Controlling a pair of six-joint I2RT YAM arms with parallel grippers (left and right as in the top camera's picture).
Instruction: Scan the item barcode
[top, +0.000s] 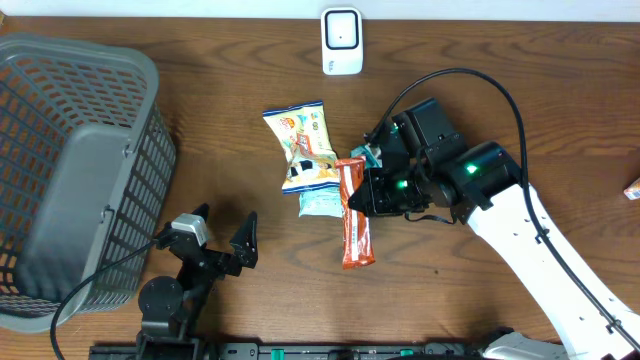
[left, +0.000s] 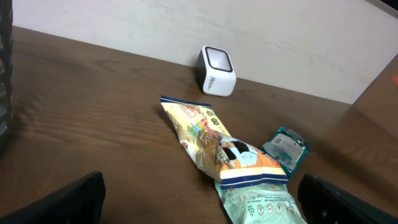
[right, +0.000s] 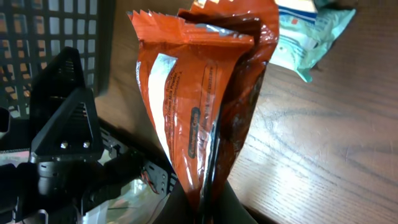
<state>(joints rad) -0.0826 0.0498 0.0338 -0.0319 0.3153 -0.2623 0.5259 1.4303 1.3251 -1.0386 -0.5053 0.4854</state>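
A: Tabletop (top: 500, 60)?
B: Dark wood, pale wall (left: 124, 25) behind. We note a grey basket (top: 62, 150) at left and a scanner (top: 341, 41) at the far edge.
A: Grippers?
B: We see the right gripper (top: 367, 196) clamped on the orange wrapper (top: 355, 225) at mid-table; the left gripper (top: 225, 225) gapes wide.

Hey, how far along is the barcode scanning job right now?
Done: the right end effector is shut on the orange foil snack wrapper. In hand: that wrapper, well short of the white box-shaped scanner. Left: presenting its barcode to the scanner. The left end effector sits open beside the grey plastic basket.
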